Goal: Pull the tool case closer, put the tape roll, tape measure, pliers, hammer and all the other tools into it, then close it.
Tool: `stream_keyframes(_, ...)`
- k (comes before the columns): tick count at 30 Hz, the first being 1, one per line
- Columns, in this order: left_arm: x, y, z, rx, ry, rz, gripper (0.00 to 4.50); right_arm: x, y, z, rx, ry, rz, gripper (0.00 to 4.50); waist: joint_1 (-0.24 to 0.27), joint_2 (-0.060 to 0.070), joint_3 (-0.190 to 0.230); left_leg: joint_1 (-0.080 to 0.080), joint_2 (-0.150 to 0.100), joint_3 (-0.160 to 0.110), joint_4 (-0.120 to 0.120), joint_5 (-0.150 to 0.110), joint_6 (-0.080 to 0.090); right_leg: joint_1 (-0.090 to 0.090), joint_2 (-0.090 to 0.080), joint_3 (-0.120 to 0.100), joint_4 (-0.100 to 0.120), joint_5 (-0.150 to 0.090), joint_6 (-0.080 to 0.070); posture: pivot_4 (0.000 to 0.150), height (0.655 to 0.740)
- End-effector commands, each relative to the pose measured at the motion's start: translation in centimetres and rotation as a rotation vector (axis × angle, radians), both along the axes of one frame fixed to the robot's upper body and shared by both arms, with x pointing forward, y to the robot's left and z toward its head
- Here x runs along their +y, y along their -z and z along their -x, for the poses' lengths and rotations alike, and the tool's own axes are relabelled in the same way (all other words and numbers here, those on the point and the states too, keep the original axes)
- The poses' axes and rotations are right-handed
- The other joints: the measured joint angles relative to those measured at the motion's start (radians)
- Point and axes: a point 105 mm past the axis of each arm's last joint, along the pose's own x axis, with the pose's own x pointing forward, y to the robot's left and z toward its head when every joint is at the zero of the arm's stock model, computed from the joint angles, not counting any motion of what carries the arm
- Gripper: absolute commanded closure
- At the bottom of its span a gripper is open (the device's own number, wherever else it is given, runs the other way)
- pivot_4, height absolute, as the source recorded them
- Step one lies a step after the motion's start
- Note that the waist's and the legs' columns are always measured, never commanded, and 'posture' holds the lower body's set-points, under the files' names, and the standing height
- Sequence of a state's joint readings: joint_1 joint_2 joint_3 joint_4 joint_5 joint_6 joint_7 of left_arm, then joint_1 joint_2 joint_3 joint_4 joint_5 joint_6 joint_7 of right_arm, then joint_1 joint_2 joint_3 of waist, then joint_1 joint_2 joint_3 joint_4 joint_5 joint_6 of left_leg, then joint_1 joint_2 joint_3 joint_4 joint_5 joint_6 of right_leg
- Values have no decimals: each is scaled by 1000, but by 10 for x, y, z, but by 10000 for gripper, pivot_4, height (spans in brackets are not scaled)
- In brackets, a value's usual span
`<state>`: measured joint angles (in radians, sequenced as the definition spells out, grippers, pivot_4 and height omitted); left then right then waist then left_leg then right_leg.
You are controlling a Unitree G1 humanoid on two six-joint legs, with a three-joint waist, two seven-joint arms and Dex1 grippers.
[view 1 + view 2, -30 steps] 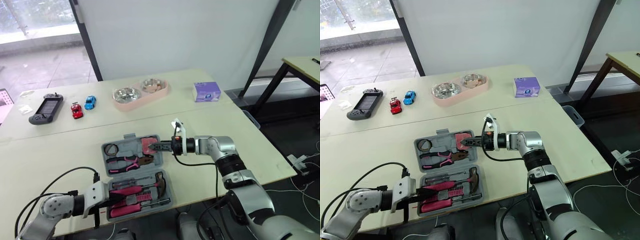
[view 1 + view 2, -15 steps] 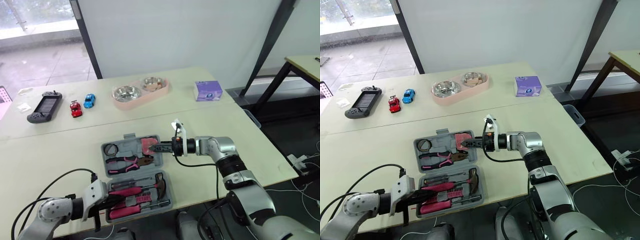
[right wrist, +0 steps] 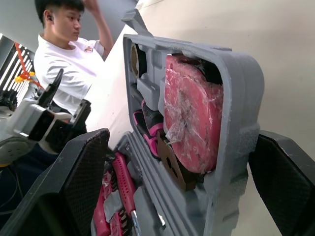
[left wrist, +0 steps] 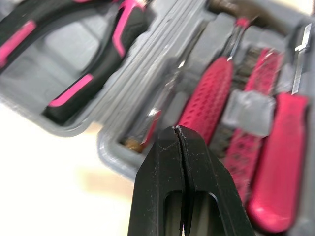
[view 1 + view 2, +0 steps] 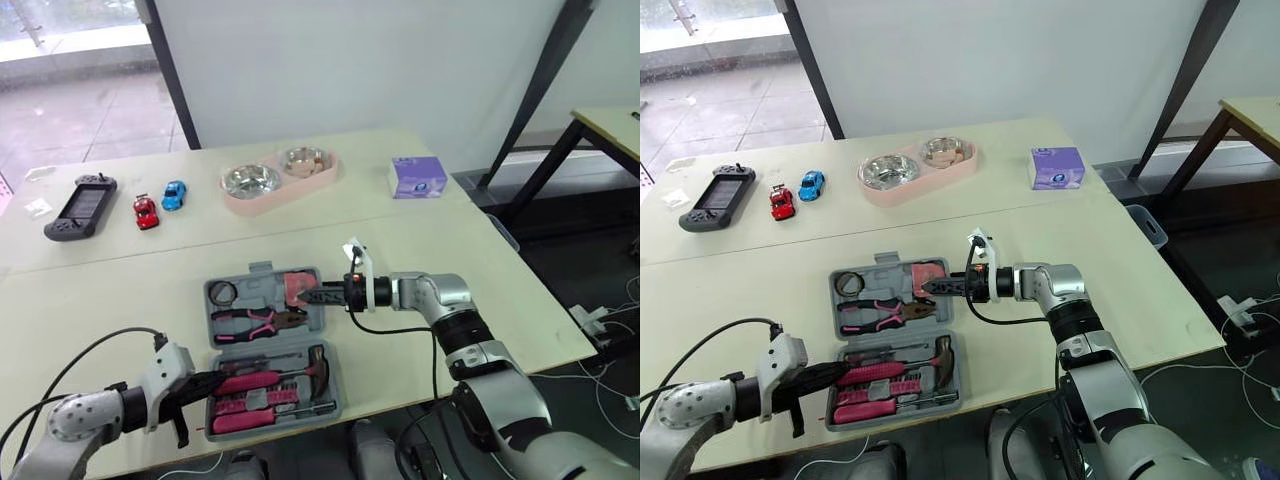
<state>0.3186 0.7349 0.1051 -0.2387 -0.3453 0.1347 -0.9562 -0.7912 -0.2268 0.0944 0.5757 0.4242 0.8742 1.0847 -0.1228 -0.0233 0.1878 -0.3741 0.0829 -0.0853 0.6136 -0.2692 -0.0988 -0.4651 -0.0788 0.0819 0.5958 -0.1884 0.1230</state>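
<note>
The grey tool case [image 5: 334, 393] lies open near the table's front edge. Its far half holds the tape roll [image 5: 222, 294], the pliers [image 5: 258, 322] and a pink tape measure [image 3: 189, 118]. Its near half holds the hammer [image 5: 318, 362] and pink-handled screwdrivers [image 4: 209, 96]. My right gripper [image 5: 306, 296] is open at the far half's right edge, a finger [image 3: 81, 179] on each side of the wall by the tape measure. My left gripper [image 4: 177, 130] is shut and empty, low over the near half's left corner.
At the back of the table stand a pink double bowl [image 5: 278, 180], a purple tissue box [image 5: 417, 177], two toy cars [image 5: 145, 211] and a game controller [image 5: 75, 206]. A person [image 3: 74, 54] shows beyond the case in the right wrist view.
My left gripper has drawn back to the left, from above the pink handles to the case's left edge. The right gripper has stayed put. The head camera has shifted slightly.
</note>
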Motion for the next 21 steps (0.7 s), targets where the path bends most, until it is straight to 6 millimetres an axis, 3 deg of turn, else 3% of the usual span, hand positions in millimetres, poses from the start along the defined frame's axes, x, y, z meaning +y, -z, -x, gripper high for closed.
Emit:
stream_keyframes(1,-3,-14,5,-14,9,52,45000,6,-14,1,-44,-37,-44,815,0,0,0,0,0,0,0,0,0,0,0,0,0,0,0,1500,7387)
stream_keyframes(7,42,-55,15,57,-148,203,45000,3,-19,7,-65,-77,-37,815,-2,-1,1,0,0,0,0,0,0,0,0,-1,0,-1,1,1500,7387)
stream_keyframes(10,65,-61,31,107,-190,182,45000,1,-21,12,-77,-102,-18,815,-4,-1,1,0,0,0,1,0,0,0,0,0,0,-2,2,1500,7387)
stream_keyframes(14,74,-63,39,131,-207,172,45000,-5,-25,26,-94,-154,3,815,1,-1,2,0,0,0,1,0,0,0,0,-1,-1,-2,1,1500,7387)
stream_keyframes(16,75,-62,38,126,-209,158,45000,-11,-27,39,-118,-186,30,815,3,-2,2,0,0,0,1,0,0,0,0,-1,-1,-2,1,1500,7387)
stream_keyframes(21,73,-64,34,105,-218,174,45000,-39,-27,101,-186,-350,146,815,22,-4,2,-1,0,0,0,0,0,0,0,0,-2,-2,1,1500,7387)
